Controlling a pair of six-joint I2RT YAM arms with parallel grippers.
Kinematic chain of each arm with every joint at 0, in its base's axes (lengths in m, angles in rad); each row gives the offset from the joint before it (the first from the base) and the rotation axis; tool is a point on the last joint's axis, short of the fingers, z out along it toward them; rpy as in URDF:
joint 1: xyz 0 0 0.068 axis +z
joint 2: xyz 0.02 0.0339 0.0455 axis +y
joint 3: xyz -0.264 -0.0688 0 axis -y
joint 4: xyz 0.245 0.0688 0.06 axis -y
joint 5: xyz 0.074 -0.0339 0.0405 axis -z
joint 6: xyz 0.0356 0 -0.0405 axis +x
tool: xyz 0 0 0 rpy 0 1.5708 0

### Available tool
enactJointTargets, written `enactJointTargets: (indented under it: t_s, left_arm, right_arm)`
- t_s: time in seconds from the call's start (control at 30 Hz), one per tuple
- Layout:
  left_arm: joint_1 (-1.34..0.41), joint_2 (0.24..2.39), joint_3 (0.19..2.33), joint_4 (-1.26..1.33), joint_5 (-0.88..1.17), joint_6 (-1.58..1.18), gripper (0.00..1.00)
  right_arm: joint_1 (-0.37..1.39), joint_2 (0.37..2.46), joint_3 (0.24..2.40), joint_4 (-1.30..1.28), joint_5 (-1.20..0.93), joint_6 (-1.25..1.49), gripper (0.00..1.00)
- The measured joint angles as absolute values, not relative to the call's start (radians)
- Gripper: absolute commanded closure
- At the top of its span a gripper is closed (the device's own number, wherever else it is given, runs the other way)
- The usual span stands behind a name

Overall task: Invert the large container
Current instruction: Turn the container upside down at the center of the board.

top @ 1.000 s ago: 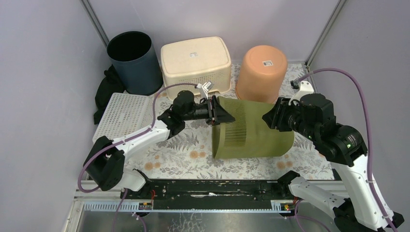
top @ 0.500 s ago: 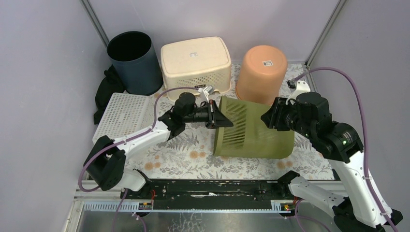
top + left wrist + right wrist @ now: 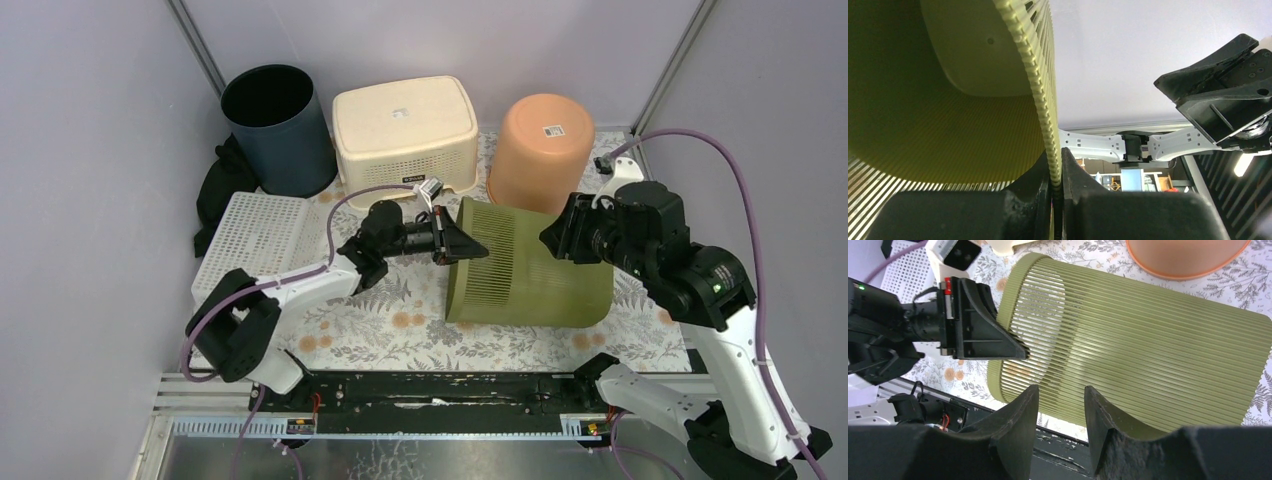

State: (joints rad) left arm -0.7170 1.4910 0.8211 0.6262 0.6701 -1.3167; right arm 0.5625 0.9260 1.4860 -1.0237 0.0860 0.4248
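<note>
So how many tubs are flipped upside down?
3: the cream basket at the back middle, the orange bucket to its right, and the white perforated basket at the left. The green basket lies on its side, the dark bin stands upright.

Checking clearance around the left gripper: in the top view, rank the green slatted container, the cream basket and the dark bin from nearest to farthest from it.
1. The green slatted container, mid-table: the left gripper is shut on its rim.
2. The cream basket, just behind the gripper, at the back.
3. The dark bin, in the back-left corner.
</note>
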Motion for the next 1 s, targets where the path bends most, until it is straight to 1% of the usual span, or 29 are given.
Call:
enactJointTargets:
  t_s: [0.17,0.6,0.77,1.0]
  left_arm:
    - [-0.72,1.549,0.816,0.768,0.669,-1.392,1.0]
    - [-0.741,1.8,0.846,1.275,0.638,-1.648,1.0]
    - [-0.757,1.867,0.902,1.352,0.62,-1.686,1.0]
    - [-0.787,1.936,1.023,1.383,0.572,-1.696,1.0]
  right_arm:
    - [0.562,0.942,1.562,-1.054,0.086,0.421,0.54]
    - [0.562,0.997,1.705,-1.114,0.084,0.413,0.54]
    - [0.562,1.02,1.754,-1.134,0.084,0.406,0.54]
    - [0.562,1.063,1.845,-1.178,0.067,0.394,0.53]
